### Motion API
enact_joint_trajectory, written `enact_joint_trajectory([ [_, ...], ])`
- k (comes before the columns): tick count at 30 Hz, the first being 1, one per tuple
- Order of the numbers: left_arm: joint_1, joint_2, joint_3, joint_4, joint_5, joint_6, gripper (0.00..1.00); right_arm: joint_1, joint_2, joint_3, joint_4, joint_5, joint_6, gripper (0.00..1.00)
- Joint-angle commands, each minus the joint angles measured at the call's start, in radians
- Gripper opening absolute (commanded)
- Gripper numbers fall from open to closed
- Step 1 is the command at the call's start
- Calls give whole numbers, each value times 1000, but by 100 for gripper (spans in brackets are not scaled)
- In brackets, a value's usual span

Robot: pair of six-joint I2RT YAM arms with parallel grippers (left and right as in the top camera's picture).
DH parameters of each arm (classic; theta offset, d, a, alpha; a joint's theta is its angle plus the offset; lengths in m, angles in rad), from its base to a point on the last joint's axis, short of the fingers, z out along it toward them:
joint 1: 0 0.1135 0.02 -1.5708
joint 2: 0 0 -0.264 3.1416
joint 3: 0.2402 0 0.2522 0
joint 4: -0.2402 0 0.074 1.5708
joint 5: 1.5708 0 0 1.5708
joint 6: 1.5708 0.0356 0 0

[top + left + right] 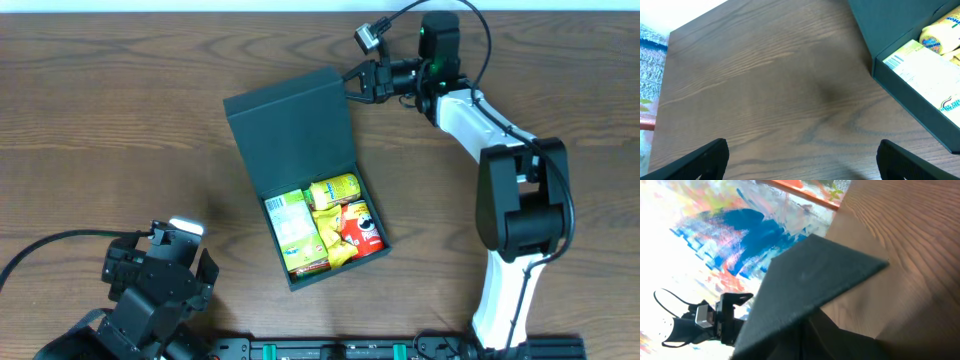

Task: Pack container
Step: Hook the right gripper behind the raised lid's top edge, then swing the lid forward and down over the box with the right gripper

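Overhead view: one dark green container sits mid-tabletop, turned at an angle, its one hinged lid raised on the far side. Base is on the near side and packed: one light-green carton on the left, one yellow packet at far right, one red packet near right, plus yellow wrapping between them, count unclear. Two arms. Right fingers are pressed together at the lid's far right corner, touching it; can't tell if the lid edge is pinched between them. Left fingers are spread wide over bare wood at near left, well apart from the container, holding nothing.
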Motion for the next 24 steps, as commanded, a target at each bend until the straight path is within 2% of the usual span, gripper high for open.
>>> enact_joint_trajectory([
  [1, -2, -3, 11, 0, -19, 14, 95, 30, -79, 17, 2, -30, 3, 1],
  [24, -2, -3, 11, 0, -19, 14, 95, 111, -421, 16, -33, -30, -9, 1],
])
